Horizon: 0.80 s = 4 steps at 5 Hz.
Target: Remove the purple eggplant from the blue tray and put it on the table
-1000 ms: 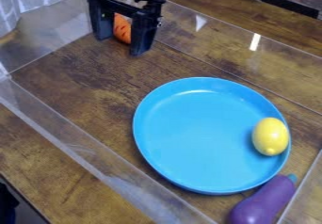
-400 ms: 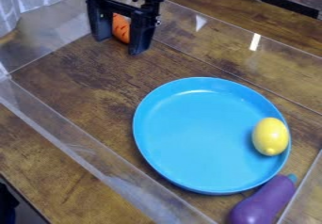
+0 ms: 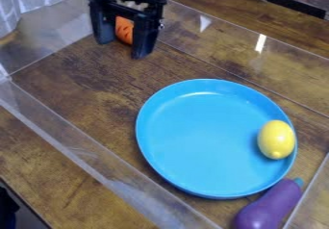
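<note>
Purple eggplant [image 3: 267, 207]: outside the blue plate, on the counter [image 3: 90, 93] just beyond the plate's rim, in the lower right corner of the view; lying on its side, its narrow end pointing up and to the right, its fat rounded end toward the bottom edge of the picture.
Eggplant and claw: well apart, at nearly opposite corners of the view, with the whole width of the blue plate and a stretch of bare wood between them; the claw is at the upper left, the eggplant at the lower right.
Blue plate [image 3: 199, 137]: round, bright sky-blue, with a shallow raised rim; flat on the counter, right of center.
Yellow lemon [image 3: 275, 139]: inside the plate, near its right side, on the same side as the eggplant but within the rim; the eggplant lies below it in the view, apart from it.
Counter: dark brown wood grain, glossy, with a small bright reflection above the lemon.
Clear acrylic wall [image 3: 96, 146]: low, running diagonally along the left and lower side of the work area.
Claw [image 3: 125, 50]: black, released, its fingers spread apart; near the upper left of the view.
Orange carrot [image 3: 125, 29]: partly hidden behind the claw, only an orange patch showing between the black parts; whether they touch cannot be told.
</note>
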Motion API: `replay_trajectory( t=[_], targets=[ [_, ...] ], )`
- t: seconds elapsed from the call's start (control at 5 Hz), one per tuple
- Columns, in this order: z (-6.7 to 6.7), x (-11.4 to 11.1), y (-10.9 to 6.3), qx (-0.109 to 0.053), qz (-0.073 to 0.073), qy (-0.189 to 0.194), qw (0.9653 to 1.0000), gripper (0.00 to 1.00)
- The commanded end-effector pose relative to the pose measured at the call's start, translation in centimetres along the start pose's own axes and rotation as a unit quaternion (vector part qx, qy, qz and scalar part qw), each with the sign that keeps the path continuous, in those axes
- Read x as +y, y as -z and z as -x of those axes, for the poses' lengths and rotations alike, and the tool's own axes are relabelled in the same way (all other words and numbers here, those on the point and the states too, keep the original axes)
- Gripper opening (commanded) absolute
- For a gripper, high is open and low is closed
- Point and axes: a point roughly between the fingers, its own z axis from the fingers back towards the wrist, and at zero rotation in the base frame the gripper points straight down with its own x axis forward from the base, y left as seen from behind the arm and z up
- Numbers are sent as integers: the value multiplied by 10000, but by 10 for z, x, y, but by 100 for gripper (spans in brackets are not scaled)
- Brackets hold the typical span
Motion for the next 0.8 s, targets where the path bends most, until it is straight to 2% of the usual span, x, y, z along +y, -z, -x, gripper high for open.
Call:
replay_trajectory(
  t=[0.0, 0.6],
  targets=[
    [-11, -10, -11, -278, -22, 95, 9996, 100],
    [-21, -24, -1, -218, -45, 164, 9996, 100]
  ],
)
